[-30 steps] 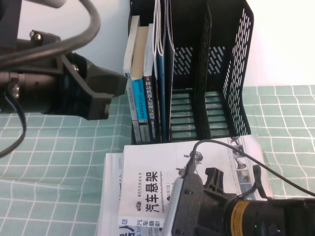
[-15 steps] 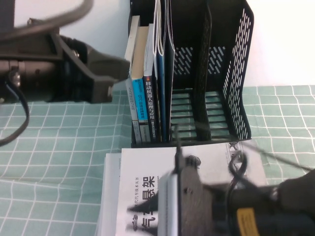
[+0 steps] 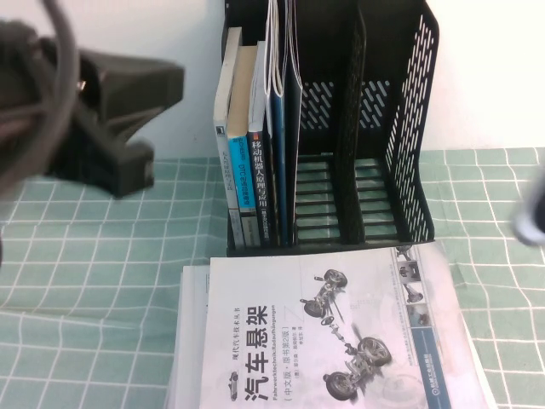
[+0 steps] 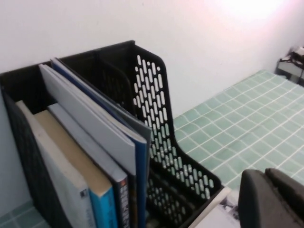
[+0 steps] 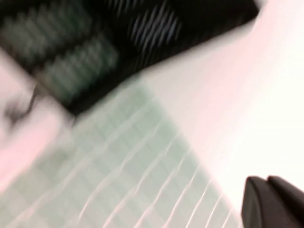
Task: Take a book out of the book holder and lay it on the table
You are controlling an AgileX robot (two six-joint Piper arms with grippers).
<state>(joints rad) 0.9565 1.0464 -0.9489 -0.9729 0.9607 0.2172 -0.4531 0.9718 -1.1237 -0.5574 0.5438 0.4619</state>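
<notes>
Book [image 3: 332, 332] lies flat just before the book holder [image 3: 400, 145]; left gripper [image 3: 128, 111] hovers beside it, right gripper [image 5: 273, 202] off aside; can't tell either grip.

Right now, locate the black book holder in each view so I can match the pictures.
High view: black book holder at top centre, books in its left slot, behind the flat car book.
Left wrist view: holder fills the left and centre.
Right wrist view: dark blurred mesh along the top.
Shared landmark: green checked tablecloth.
</notes>
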